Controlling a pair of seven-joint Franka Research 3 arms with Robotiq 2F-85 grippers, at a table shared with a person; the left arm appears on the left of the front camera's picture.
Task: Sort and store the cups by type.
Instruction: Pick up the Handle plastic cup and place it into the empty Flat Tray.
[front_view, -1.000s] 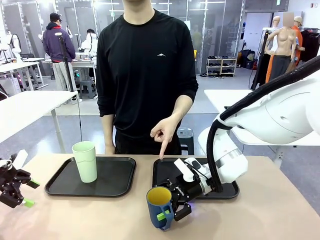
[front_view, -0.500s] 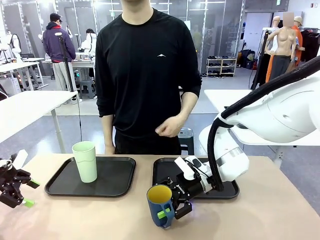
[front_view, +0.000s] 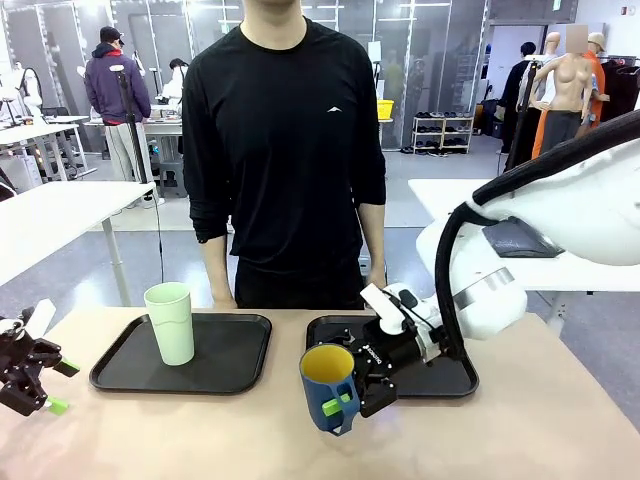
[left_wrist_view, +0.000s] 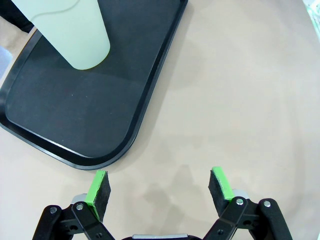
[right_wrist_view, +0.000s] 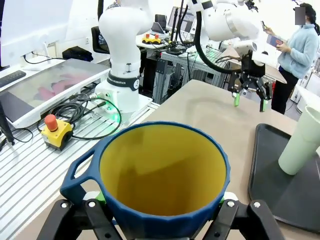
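Observation:
The dark blue mug (front_view: 328, 386) with a yellow inside hangs tilted just above the table, in front of the right black tray (front_view: 440, 380). My right gripper (front_view: 352, 400) is shut on its body. In the right wrist view the mug (right_wrist_view: 162, 175) sits between the fingers, handle to the left. The pale mint-green tumbler (front_view: 170, 322) stands upright on the left black tray (front_view: 225, 365). My left gripper (front_view: 32, 378) waits open at the table's far left edge. In the left wrist view it (left_wrist_view: 159, 184) is over bare tabletop, near that tray's corner (left_wrist_view: 75, 115), with the tumbler's base (left_wrist_view: 75, 35) beyond.
A person in a black top stands at the far side of the table, arms down. The right wrist view also takes in the left arm's gripper (right_wrist_view: 248, 87), the tumbler (right_wrist_view: 300, 142) and the left tray (right_wrist_view: 280, 185). Bare tabletop lies between the trays and the near edge.
The person's hand, which pointed at the right tray, has dropped to the side. My right gripper has lifted the blue mug slightly and shifted it right. The left gripper has not moved.

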